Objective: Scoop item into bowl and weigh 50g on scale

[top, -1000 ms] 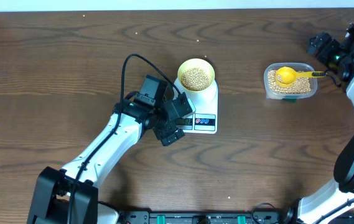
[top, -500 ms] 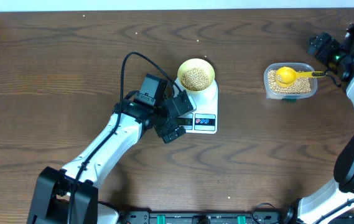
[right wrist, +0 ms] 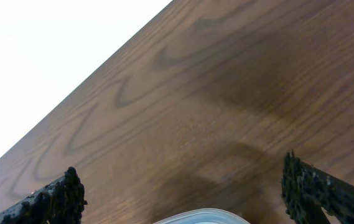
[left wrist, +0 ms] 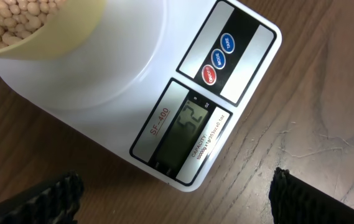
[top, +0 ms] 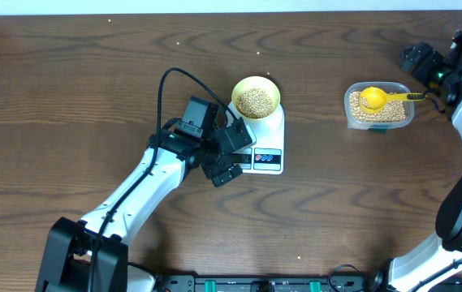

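As small tan round beans [top: 256, 102] fill the pale yellow bowl [top: 256, 81] on the white rectangular scale [top: 269, 134], its grey display [left wrist: 186, 127] reads 52. Left gripper [left wrist: 177, 202], right gripper [right wrist: 183, 199]: jaws wide, empty.

Overhead: fixed above, looking straight down on the dark brown wooden bench [top: 92, 81]. Left wrist: close, angled down at the white rectangular digital scale [left wrist: 164, 93], also visible overhead. Right wrist: oblique, facing across the bench to its far edge; clear plastic tub [right wrist: 201, 216] rim shared with overhead.
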Motion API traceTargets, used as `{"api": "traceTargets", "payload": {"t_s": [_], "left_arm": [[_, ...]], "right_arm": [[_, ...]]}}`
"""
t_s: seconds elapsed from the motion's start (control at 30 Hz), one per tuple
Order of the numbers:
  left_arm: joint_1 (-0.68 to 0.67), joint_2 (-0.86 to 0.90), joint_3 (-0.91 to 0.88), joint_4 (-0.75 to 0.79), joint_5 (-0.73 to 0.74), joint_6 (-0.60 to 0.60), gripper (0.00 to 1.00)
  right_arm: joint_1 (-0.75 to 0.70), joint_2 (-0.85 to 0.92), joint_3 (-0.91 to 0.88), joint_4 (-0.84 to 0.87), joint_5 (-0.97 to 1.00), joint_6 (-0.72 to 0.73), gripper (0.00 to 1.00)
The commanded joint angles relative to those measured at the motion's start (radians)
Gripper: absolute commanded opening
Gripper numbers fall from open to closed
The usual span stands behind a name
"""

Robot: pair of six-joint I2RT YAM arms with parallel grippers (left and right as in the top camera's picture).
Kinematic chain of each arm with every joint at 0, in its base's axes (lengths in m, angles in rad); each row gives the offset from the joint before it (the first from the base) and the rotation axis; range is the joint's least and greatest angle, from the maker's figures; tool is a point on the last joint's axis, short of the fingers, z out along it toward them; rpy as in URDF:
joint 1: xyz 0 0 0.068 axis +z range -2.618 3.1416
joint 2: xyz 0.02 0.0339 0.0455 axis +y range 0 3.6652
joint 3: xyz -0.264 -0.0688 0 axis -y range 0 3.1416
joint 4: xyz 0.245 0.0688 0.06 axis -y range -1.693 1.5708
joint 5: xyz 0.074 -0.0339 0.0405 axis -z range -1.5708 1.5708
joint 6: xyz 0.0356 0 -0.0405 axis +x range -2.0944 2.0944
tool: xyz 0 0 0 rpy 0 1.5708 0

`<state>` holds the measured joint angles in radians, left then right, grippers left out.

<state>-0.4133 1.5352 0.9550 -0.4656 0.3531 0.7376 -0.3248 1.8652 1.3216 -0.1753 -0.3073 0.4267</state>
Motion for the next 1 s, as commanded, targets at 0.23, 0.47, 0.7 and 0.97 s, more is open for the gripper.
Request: {"api": "traceTargets", "payload": {"t_s": [0.23, 0.47, 0.7, 0.97], "left_arm": [[0.003, -0.004, -0.002, 0.0, -0.006, 0.01, 0.98], [0.003, -0.004, -0.002, 0.0, -0.006, 0.01, 0.98], [0.003, -0.004, -0.002, 0.0, -0.006, 0.01, 0.98], [0.003, -0.004, -0.002, 0.0, -0.006, 0.01, 0.98]], "right_arm": [[-0.045, -0.014, 0.008, -0.07, -0.005, -0.016, 0.99], [-0.148, -0.014, 0.007, -0.125, -0.005, -0.016, 0.99], [-0.267, -0.014, 0.006, -0.125, -0.005, -0.016, 0.99], [-0.336, -0.014, 0.006, -0.125, -0.005, -0.017, 0.99]]}}
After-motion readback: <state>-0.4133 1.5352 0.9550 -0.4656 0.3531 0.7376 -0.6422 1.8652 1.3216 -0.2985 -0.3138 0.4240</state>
